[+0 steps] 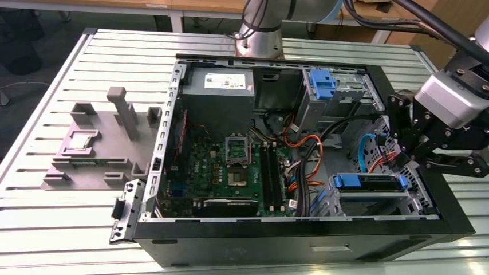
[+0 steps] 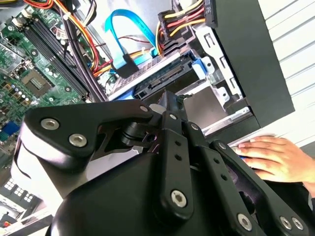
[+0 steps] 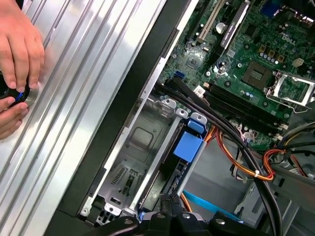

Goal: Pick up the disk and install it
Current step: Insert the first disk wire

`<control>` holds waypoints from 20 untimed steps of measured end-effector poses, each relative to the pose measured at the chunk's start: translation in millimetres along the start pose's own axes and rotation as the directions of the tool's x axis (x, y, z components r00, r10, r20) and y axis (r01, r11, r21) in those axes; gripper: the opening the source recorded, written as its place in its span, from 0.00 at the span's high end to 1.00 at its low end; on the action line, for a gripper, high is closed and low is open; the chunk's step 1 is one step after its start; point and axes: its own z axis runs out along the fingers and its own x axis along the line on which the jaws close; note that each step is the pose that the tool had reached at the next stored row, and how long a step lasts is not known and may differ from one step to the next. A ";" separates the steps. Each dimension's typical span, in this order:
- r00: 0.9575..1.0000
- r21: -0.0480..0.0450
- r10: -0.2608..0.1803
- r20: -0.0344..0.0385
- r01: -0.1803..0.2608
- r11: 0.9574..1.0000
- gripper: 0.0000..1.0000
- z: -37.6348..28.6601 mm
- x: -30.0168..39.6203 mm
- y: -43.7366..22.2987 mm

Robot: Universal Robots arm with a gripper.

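Note:
The disk (image 1: 374,182) lies in the lower drive cage at the front right of the open computer case, its blue carrier handle (image 3: 189,146) toward the motherboard. In the second wrist view the disk's (image 2: 147,73) dark connector edge shows, with a blue data cable (image 2: 125,63) at that end. My gripper (image 1: 399,162) hangs just over the case's right wall above that cage. Its fingertips (image 3: 170,202) are together, with nothing between them, right above the disk's outer end. Whether they touch it I cannot tell.
Orange, yellow and black cables (image 3: 246,162) run beside the cage. A second cage with a blue tab (image 1: 322,85) stands at the back, beside the grey power supply (image 1: 217,86). A grey fixture (image 1: 99,143) lies at the exterior view's left. A person's hand (image 3: 17,44) rests on the table.

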 end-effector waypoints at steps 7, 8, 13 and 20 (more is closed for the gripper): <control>1.000 0.000 0.000 0.000 0.000 1.000 0.90 0.0 -0.8 -8.0; 1.000 0.000 0.000 0.000 0.000 1.000 0.90 0.0 -0.9 -8.9; 1.000 0.000 -0.001 0.000 0.001 1.000 0.90 0.0 -1.5 -13.1; 1.000 0.000 -0.003 0.000 0.003 1.000 0.90 -0.1 -3.9 -18.4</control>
